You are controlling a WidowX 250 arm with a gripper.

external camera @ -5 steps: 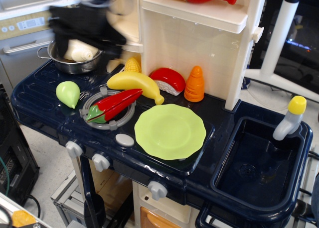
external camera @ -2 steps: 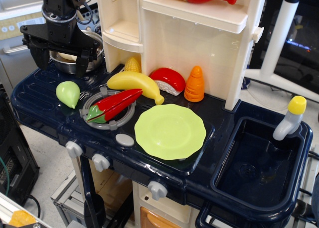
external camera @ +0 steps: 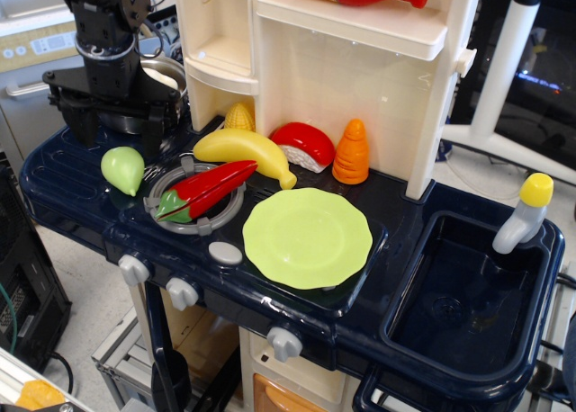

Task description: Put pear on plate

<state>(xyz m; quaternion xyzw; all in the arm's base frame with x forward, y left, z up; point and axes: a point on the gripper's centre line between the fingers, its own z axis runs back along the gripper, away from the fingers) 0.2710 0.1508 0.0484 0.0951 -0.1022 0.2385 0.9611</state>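
The pale green pear [external camera: 123,169] lies on the dark blue toy stove top at the far left, pointed tip down. The lime-green scalloped plate [external camera: 307,237] lies flat near the stove's front middle, with nothing on it. My black gripper [external camera: 121,131] hangs just above and behind the pear. Its two fingers [external camera: 83,124] are spread wide apart and hold nothing. It does not touch the pear.
A red chilli [external camera: 207,189] lies on the grey burner ring [external camera: 225,216] between pear and plate. A banana [external camera: 245,151], corn [external camera: 239,117], a red-and-white toy food piece [external camera: 304,145] and an orange cone [external camera: 351,151] line the back. A metal pot [external camera: 166,75] stands behind the gripper. A sink [external camera: 459,295] is at right.
The arm swung in from a blur at the back left, settled over the pear, then came slightly lower. Pear and plate have not moved.
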